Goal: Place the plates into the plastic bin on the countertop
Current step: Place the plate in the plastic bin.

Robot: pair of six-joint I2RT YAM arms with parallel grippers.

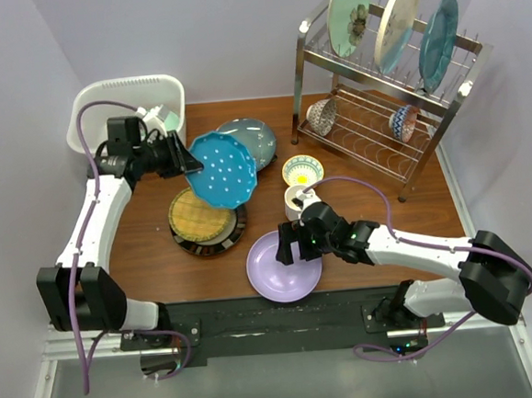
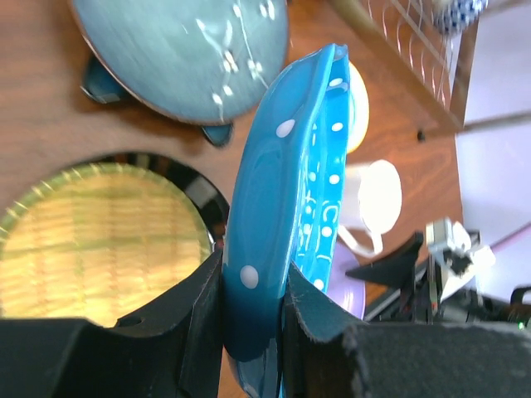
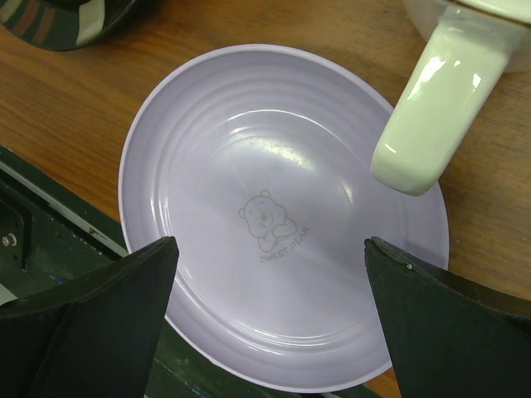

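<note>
My left gripper (image 1: pixel 187 159) (image 2: pixel 253 307) is shut on the rim of the blue dotted plate (image 1: pixel 222 170) (image 2: pixel 282 207), which hangs tilted on edge above the countertop (image 1: pixel 149 236), to the right of the white plastic bin (image 1: pixel 120 95). The lilac plate (image 1: pixel 276 267) (image 3: pixel 274 207) lies flat at the front edge. Over it my right gripper (image 1: pixel 297 247) (image 3: pixel 270 245) stands open, holding nothing. A black-rimmed plate with a yellow woven disc lying on it and a dark teal plate (image 1: pixel 252 140) (image 2: pixel 174 50) lie on the wood.
A steel wire rack (image 1: pixel 380 125) at the back right holds three upright plates (image 1: pixel 396 23) and two small bowls (image 1: pixel 322 114). A white mug (image 1: pixel 296 199) (image 3: pixel 431 108) stands beside the lilac plate, a small patterned bowl (image 1: pixel 302 170) behind it. The bin holds pale dishes.
</note>
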